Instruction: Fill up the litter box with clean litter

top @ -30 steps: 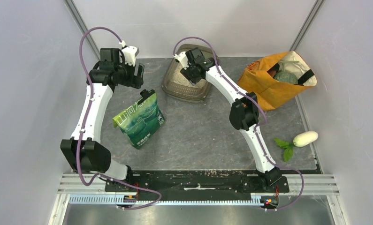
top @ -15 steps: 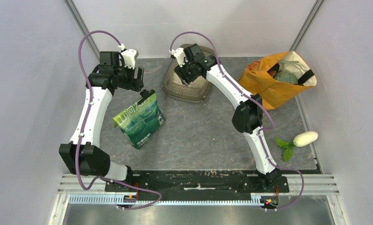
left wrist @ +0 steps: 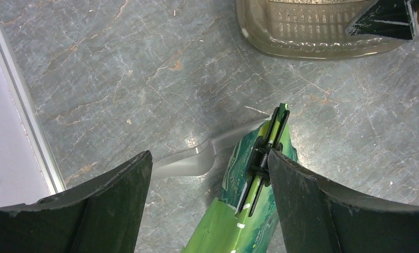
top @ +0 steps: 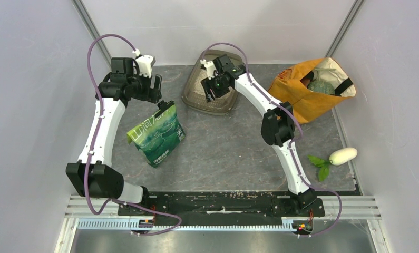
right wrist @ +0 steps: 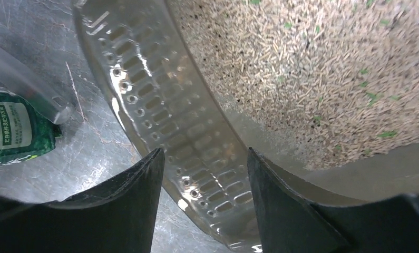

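Gaping wide, the left gripper (left wrist: pixel 210 158) hovered over the green pouch (left wrist: pixel 249 221) and its clipped top. Farther back, the right gripper (right wrist: pixel 204 156), fingers spread and empty, hung over the perforated rim of the litter box (right wrist: pixel 144 100), clean litter (right wrist: pixel 312 68) lying inside just beyond its fingertips.

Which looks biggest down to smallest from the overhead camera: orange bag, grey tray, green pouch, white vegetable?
1. Orange bag, clearly largest.
2. Litter box, though an arm covers part of the box.
3. Green pouch.
4. White vegetable, smallest.
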You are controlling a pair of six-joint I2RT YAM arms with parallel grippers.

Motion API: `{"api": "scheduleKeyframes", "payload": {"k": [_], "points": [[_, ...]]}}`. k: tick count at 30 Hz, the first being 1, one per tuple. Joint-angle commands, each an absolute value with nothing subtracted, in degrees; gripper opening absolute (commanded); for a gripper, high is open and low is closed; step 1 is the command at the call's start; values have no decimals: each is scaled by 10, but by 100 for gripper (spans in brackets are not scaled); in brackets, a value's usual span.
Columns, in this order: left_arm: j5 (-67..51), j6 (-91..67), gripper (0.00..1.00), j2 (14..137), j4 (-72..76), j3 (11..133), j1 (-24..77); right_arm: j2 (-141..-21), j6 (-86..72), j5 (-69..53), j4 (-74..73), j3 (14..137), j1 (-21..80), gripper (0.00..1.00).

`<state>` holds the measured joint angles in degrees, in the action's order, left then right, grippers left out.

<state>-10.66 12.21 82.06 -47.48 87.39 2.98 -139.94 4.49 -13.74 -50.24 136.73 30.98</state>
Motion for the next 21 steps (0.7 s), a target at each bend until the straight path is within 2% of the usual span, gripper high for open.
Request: {"api": "scheduleKeyframes", "payload": {"k": [1, 10, 21], "points": [[-114, 108, 88, 798, -474, 889, 28, -1414, -23, -203, -493, 1357, 282, 67], [-109, 114, 88, 804, -478, 900, 28, -1406, -5, -246, -516, 1304, 257, 60], [-120, 105, 88, 813, -478, 906, 29, -1308, 90, -235, -534, 1136, 251, 55]]}}
